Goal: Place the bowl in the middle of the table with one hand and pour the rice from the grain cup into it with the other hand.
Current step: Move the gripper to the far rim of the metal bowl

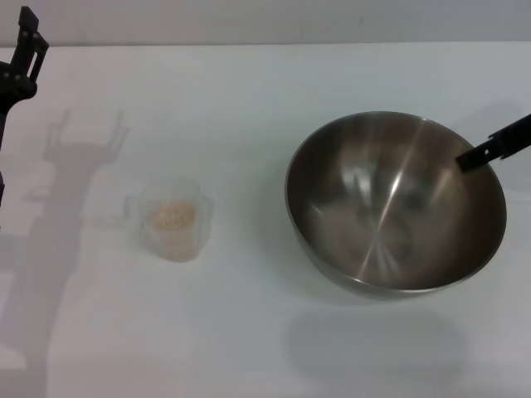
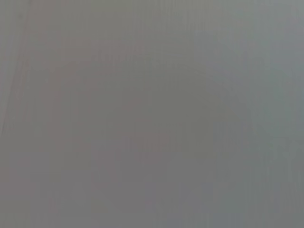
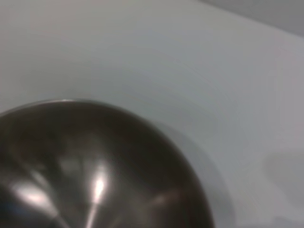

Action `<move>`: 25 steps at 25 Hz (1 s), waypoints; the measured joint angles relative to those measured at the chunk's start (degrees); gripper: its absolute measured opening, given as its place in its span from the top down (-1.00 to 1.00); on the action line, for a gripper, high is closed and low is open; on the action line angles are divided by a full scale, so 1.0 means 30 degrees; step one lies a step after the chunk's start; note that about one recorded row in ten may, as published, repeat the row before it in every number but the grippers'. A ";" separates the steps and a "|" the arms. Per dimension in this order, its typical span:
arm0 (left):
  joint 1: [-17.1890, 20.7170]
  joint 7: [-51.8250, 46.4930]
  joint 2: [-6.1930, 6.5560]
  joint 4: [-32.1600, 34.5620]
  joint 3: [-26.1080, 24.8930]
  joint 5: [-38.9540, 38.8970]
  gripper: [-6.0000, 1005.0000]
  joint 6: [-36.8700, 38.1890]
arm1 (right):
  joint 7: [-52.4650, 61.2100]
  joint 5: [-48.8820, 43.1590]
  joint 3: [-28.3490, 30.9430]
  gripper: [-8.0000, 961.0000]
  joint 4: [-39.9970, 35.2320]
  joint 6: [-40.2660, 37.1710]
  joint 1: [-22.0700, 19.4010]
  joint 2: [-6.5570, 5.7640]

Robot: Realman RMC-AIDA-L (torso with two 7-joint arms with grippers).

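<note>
The bowl has the right gripper at its far right rim — whether the fingers are clamped cannot be told. It should be slid slowly to mid-counter, stopping short of the cup of rice. The left gripper waits far left — its fingers are open.

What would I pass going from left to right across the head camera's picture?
Left gripper raised at the left edge → grain cup with rice in it → bowl → right gripper at the bowl's far right rim, all over the table.
</note>
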 joint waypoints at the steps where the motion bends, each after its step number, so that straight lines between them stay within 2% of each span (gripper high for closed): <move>1: -0.0010 0.0001 0.0003 0.0025 -0.0025 -0.0002 -0.63 0.0001 | -0.0358 0.0010 0.0090 -0.67 0.0751 -0.0208 0.0139 0.0113; 6: -0.0023 0.0001 0.0028 0.0027 -0.0044 -0.0003 -0.63 -0.0001 | -0.0898 0.0087 0.0170 -0.67 0.1647 -0.0691 0.0221 0.0404; 16: -0.0099 0.0001 0.0037 0.0028 -0.0057 -0.0004 -0.63 0.0000 | -0.1314 0.0627 0.0445 -0.66 0.3324 -0.1662 0.0222 0.0416; 21: -0.0103 0.0002 0.0037 0.0028 -0.0056 -0.0004 -0.63 0.0000 | -0.1583 0.0872 0.0817 -0.25 0.3323 -0.1704 0.0196 0.0408; 25: -0.0102 0.0001 0.0037 0.0028 -0.0057 -0.0004 -0.63 0.0000 | -0.1632 0.1068 0.0916 0.16 0.3289 -0.1758 0.0134 0.0386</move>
